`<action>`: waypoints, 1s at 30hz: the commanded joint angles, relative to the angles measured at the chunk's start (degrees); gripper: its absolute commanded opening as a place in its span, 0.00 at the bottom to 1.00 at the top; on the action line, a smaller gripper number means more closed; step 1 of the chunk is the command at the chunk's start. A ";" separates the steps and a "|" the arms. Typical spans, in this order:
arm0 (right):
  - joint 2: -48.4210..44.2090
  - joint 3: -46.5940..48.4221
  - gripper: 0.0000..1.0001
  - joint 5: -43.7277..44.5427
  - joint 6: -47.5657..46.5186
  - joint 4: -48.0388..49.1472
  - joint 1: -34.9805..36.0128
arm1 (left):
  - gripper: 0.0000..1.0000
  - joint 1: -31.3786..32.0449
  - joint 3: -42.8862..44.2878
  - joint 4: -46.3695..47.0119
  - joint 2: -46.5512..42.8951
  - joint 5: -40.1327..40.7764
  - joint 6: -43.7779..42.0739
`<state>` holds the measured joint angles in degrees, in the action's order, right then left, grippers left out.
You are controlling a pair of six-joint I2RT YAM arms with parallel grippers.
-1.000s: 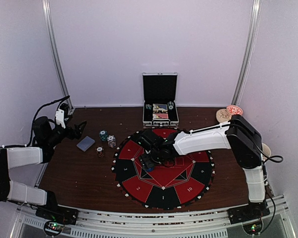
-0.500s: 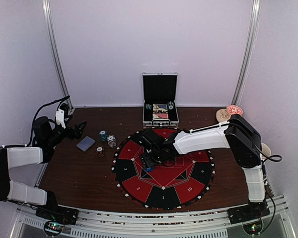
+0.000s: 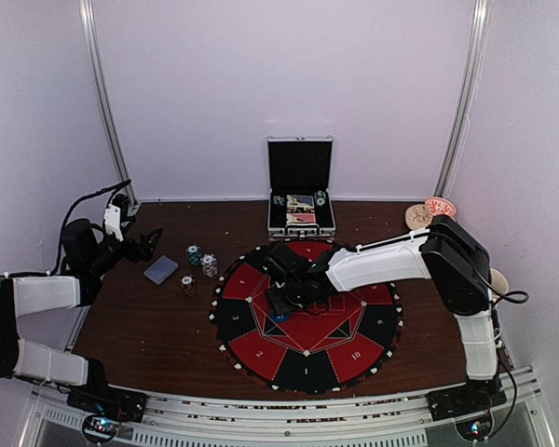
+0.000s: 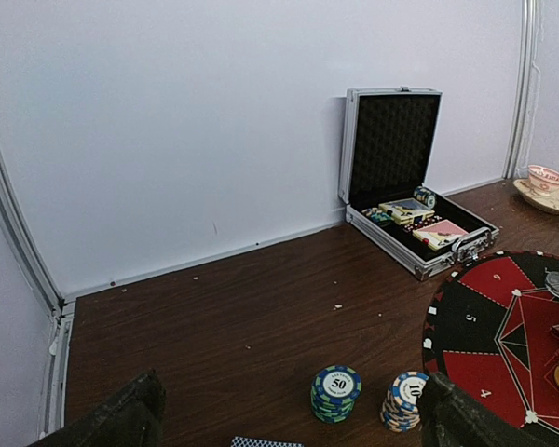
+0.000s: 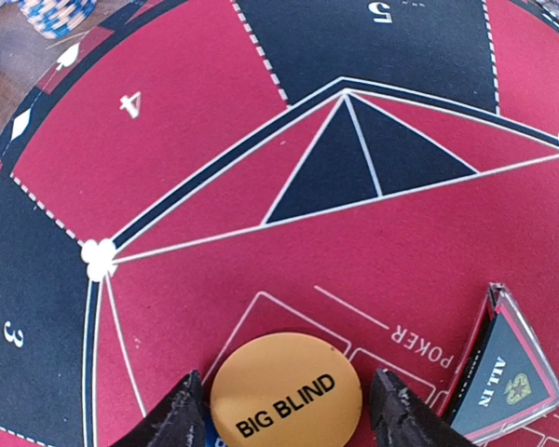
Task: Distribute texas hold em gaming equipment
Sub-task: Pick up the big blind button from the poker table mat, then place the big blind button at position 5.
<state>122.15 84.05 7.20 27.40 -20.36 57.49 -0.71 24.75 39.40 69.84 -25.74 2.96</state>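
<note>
Two things are hard for you to read. From above, the right gripper (image 3: pixel 278 302) is only a dark shape over the round red-and-black mat (image 3: pixel 307 361). In its wrist view only the fingertips (image 5: pixel 179 416) show at the bottom edge. They stand apart on either side of the orange disc (image 5: pixel 286 391) marked BIG BLIND, which lies flat on the mat's red centre. You cannot tell whether they press its rim or merely flank it. A sliver of something blue (image 5: pixel 205 435) shows at the disc's lower left, too little to name. The triangular ALL IN marker (image 5: pixel 503 372) beside the disc is almost wholly in view at the lower right. In the left wrist view the deck of cards (image 4: pixel 261 441) is reduced to a patterned corner at the frame's bottom edge. The mat lies on a dark brown wooden table (image 3: pixel 140 335) enclosed by plain white walls (image 3: pixel 279 74). An open metal case (image 3: pixel 301 200) sits at the far edge against the back wall, with cards and chips inside. Left of the mat, on bare wood, a teal-edged chip stack (image 4: pixel 336 391) and a white-edged chip stack (image 4: pixel 402 402) stand near each other without touching. The left gripper (image 4: pixel 289 430) hangs over the table's left side with its jaws spread wide and nothing between them.
</note>
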 commanded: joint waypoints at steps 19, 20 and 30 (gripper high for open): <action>6.70 13.05 0.49 6.76 -1.60 -1.99 -3.96 | 0.98 -0.29 0.60 2.79 0.42 -0.28 -0.64; 7.48 14.18 0.49 7.08 -1.87 -2.17 -4.31 | 0.98 -0.33 0.62 2.79 0.42 -0.28 -0.65; 13.77 19.92 0.51 4.86 -2.91 -3.03 -7.03 | 0.98 -0.34 0.73 2.79 0.64 -0.19 -0.71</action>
<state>134.39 102.28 12.34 25.26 -22.11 51.13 -0.71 24.75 39.40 69.87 -25.74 2.92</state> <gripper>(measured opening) 0.510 0.978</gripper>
